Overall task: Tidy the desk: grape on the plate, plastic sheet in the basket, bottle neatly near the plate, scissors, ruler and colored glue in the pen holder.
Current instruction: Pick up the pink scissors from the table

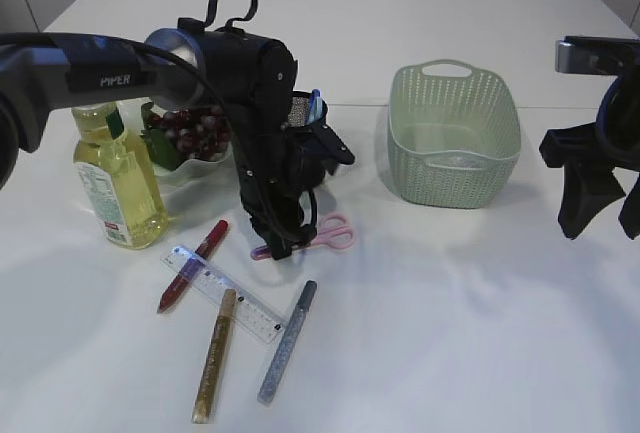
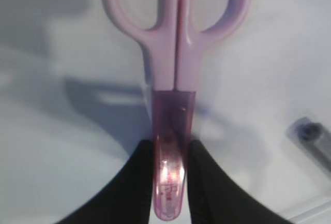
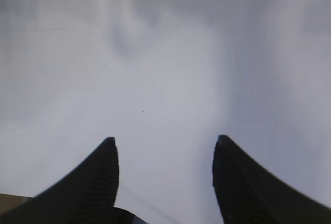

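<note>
We see the left gripper [image 2: 169,182] clamped on the translucent sheath of the pink-handled plastic scissors [image 2: 173,53], which lie on the white table [image 1: 450,313] just right of the red glue pen [image 1: 195,263], clear plastic ruler [image 1: 225,293], gold glue pen [image 1: 213,358] and silver glue pen [image 1: 287,343]. Farther right stands the pale green woven plastic basket [image 1: 455,133]. The right gripper [image 3: 165,177] hangs over bare table, jaws spread, holding nothing.
</note>
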Controlling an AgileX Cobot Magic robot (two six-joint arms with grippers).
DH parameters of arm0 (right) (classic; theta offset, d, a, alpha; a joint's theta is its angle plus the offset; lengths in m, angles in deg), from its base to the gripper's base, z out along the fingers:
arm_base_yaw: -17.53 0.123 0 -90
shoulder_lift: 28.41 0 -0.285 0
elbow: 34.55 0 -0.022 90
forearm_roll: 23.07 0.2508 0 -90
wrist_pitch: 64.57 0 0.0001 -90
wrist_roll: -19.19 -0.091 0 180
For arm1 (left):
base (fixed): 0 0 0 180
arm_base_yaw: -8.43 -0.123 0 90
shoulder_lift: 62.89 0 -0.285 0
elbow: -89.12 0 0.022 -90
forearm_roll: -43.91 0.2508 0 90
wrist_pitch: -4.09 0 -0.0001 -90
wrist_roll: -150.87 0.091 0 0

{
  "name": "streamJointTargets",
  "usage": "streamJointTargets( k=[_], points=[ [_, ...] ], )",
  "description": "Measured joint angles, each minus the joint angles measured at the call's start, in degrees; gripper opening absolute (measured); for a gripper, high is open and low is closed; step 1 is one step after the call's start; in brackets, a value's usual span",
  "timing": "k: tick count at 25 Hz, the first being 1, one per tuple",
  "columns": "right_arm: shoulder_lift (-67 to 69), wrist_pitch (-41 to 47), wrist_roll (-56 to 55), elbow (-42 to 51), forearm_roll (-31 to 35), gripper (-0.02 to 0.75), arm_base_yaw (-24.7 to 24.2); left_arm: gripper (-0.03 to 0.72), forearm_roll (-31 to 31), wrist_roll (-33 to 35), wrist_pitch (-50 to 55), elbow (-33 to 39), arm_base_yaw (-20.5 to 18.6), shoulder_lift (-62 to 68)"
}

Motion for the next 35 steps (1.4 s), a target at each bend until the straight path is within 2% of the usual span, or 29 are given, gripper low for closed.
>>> streamJointTargets(
  k=[9,35],
  points=[
    [0.0,0.0,0.0,0.0,0.0,0.457,0.0,0.141,-6.1,0.02,0.0,0.0,0.0,0.0],
    [0.0,0.0,0.22,0.0,0.11,0.457,0.0,0.14,-6.47,-6.15,0.48,0.0,-0.51,0.0]
  ],
)
